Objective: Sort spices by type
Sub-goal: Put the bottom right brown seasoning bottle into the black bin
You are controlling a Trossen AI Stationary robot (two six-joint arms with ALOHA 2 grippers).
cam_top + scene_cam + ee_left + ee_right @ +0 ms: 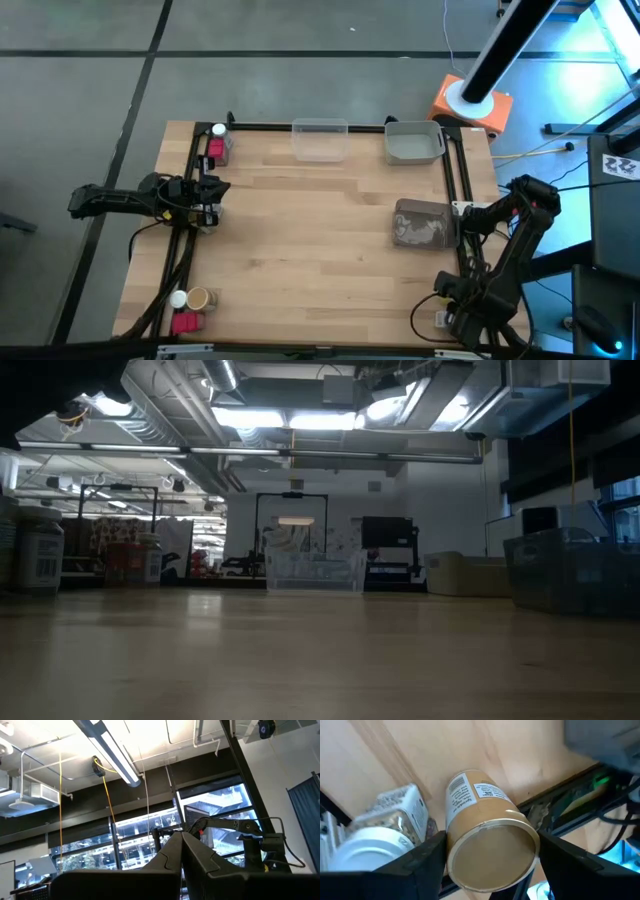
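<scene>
My right gripper (pixel 490 865) is at the table's near right corner (pixel 447 303), its fingers on either side of a tan-brown round jar (pixel 487 835). A white-lidded clear jar (pixel 380 832) stands right beside the tan jar. My left gripper (pixel 212 190) is shut and empty at the table's left edge; in its wrist view the shut fingers (pixel 182 852) point at the ceiling. At the far left stand a white-lidded jar (pixel 218 130) and a red-pink packet (pixel 215 148). At the near left stand a white-lidded jar (pixel 178 298), a tan jar (pixel 200 298) and a red-pink packet (pixel 186 322). My right gripper pinches the tan jar's round wall near its upper end (pixel 455 855) between its two fingers (pixel 427 860), one on each side. The fingers come from above, slanting down. The jar's lower end (pixel 462 780) is toward the table; whether it rests there I cannot tell.
A clear tray (pixel 320 140) and a grey tray (pixel 415 143) stand at the far edge, and a dark tray (pixel 425 225) stands at the right. A black frame (pixel 190 220) runs along the table's edges. The bare wooden middle (pixel 310 240) is free.
</scene>
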